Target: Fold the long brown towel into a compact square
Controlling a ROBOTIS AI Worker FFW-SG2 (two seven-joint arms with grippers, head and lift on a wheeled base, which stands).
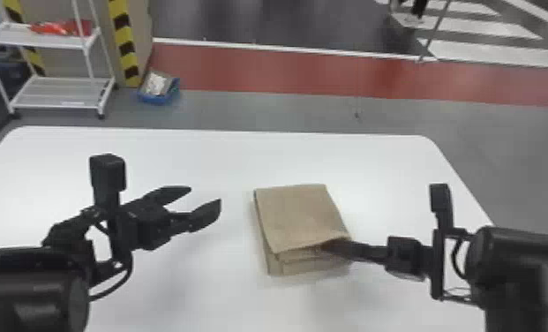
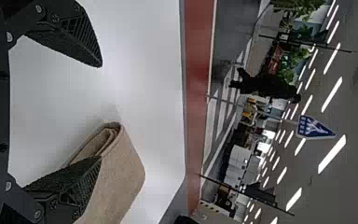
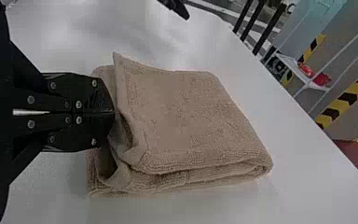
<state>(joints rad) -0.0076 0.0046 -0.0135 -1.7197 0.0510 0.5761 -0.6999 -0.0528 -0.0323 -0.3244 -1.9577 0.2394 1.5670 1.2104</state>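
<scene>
Head view: left arm [image 1: 30, 291] extended from lower left; left hand [image 1: 205, 195] pointed inward, its two fingers spread well apart. Right arm [image 1: 519, 273] extended from the right edge; right hand [image 1: 332, 247] pointed inward. Right wrist view: fingers [image 3: 91, 98] lay together, tips meeting.

You've got a bright surface [image 1: 374, 163], soft shadows lower centre, head view. Ceiling lights [image 2: 331, 154] glare at frame right, left wrist view. Right wrist view: pale sheen upper left.

1 twl [image 1: 301, 216], 1 tbl [image 1: 224, 154]
</scene>
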